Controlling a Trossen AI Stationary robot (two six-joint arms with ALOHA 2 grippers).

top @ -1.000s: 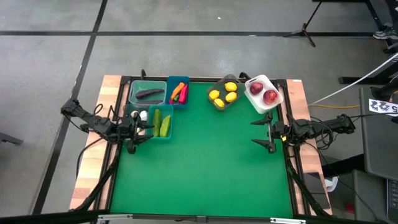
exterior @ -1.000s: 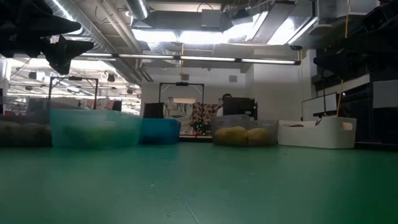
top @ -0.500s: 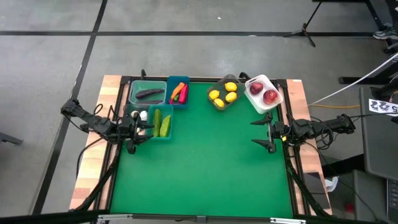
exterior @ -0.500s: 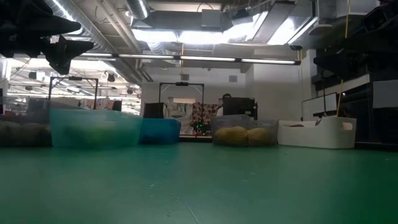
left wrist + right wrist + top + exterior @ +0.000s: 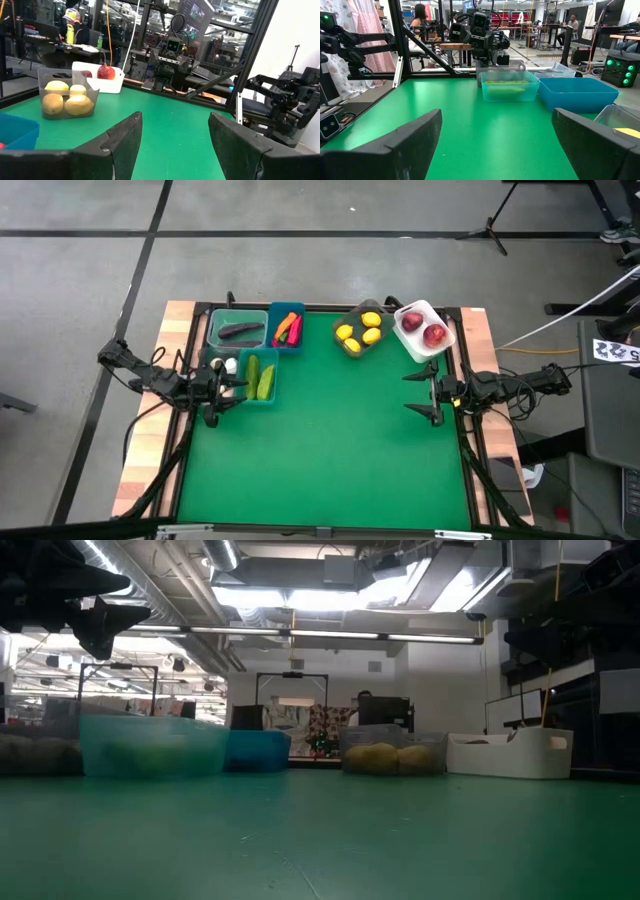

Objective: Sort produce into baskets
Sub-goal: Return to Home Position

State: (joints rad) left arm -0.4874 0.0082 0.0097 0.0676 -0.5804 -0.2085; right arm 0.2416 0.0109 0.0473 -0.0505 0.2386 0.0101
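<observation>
Six baskets (image 5: 150, 745) filled, both grippers at the worktop's (image 5: 330, 450) sides.
We count four lemons (image 5: 371, 319) in the grey basket (image 5: 47, 75), two apples (image 5: 434, 335) in the white basket (image 5: 500, 758), two cucumbers (image 5: 266, 383) in the teal basket (image 5: 510, 92) and one eggplant (image 5: 240, 332) in the clear green basket (image 5: 250, 317); a carrot (image 5: 283, 325) and peppers (image 5: 295, 330) share the blue basket (image 5: 577, 97). Garlic (image 5: 231, 365) lies in a basket beside the teal basket, just before the left gripper (image 5: 174, 122), jaws spread; the right gripper (image 5: 418, 393) has jaws spread too. A tripod (image 5: 490, 230) stands beyond.
</observation>
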